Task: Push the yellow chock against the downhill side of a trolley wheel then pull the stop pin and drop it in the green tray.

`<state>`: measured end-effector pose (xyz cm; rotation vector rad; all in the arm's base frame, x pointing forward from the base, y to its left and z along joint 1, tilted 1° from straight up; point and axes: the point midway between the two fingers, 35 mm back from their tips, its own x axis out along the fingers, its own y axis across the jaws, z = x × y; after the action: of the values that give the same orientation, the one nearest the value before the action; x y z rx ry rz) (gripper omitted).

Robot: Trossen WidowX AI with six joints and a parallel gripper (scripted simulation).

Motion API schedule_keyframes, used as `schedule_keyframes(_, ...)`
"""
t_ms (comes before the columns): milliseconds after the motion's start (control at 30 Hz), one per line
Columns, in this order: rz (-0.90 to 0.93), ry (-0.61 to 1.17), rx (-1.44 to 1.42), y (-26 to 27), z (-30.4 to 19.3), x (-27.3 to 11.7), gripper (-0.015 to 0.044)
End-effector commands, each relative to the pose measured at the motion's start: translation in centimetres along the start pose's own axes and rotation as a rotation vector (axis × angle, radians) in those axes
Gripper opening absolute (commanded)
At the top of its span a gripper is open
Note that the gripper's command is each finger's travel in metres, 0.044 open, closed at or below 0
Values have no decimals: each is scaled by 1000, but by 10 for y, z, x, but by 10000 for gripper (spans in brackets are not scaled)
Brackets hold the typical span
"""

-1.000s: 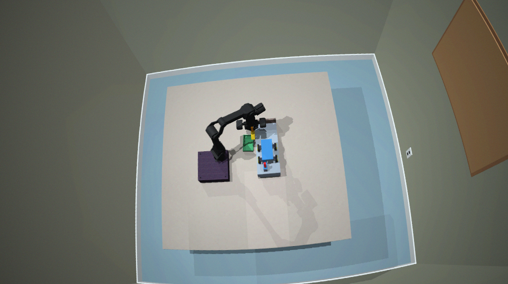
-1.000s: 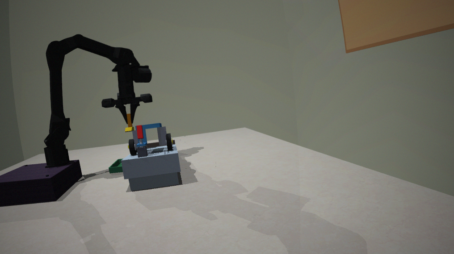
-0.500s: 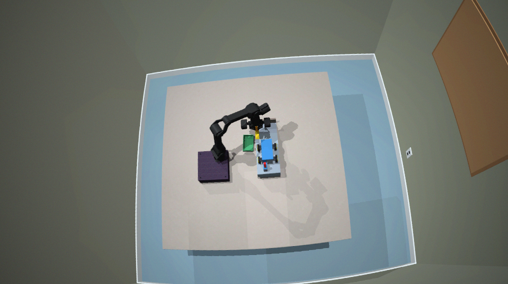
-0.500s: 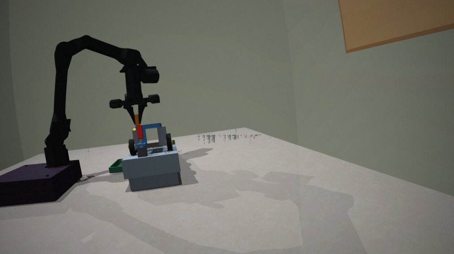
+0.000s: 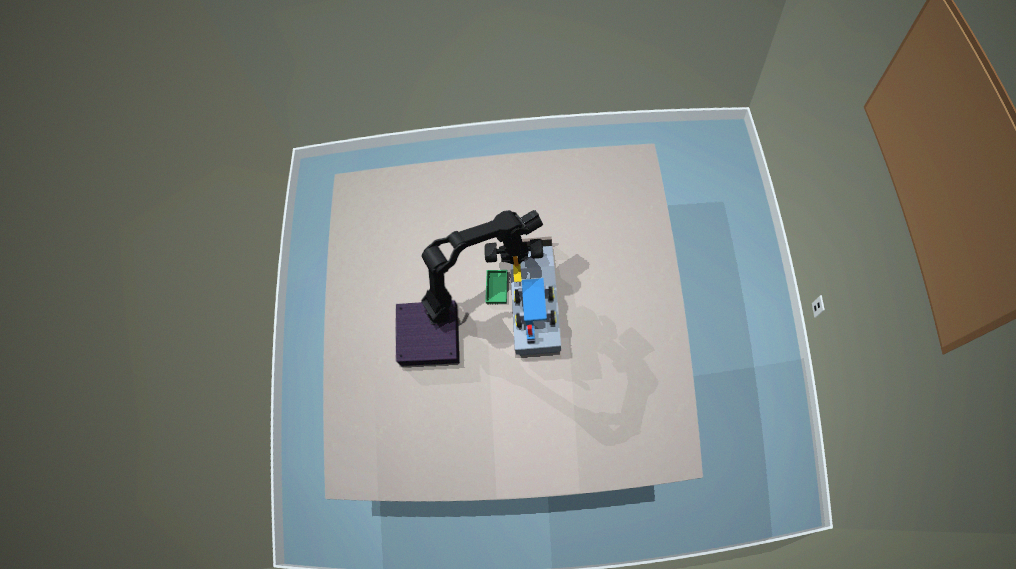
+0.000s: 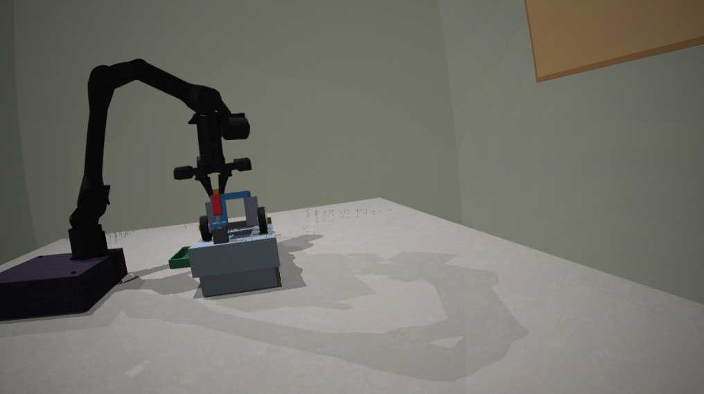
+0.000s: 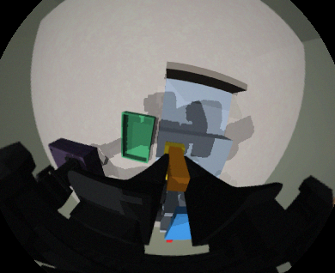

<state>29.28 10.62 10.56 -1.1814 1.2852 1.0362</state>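
My gripper (image 5: 515,258) (image 6: 215,193) (image 7: 174,158) is shut on the orange handle of the yellow chock (image 5: 517,274) (image 7: 174,148). The chock is over the left side of the ramp (image 5: 543,345) (image 6: 233,260) (image 7: 200,95), just downhill of the trolley's left wheels. I cannot tell whether its base touches the ramp or a wheel. The blue-topped trolley (image 5: 533,299) (image 6: 251,210) (image 7: 179,229) stands on the ramp. The red-headed stop pin (image 5: 530,330) (image 6: 216,204) is upright at its uphill end. The green tray (image 5: 496,287) (image 6: 179,258) (image 7: 137,137) lies left of the ramp.
The purple base block (image 5: 425,334) (image 6: 57,280) (image 7: 76,155) carries the arm and stands left of the tray. A dark end stop (image 7: 200,79) crosses the ramp's downhill end. My arm reaches over the table (image 5: 419,443) past the tray.
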Motion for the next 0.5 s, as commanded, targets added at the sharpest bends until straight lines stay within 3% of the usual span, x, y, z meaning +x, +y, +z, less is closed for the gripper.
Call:
schedule_keyframes(0,14,12,-6,2,-1,12,0)
schedule_keyframes(467,14,12,-6,5,-4,36,0)
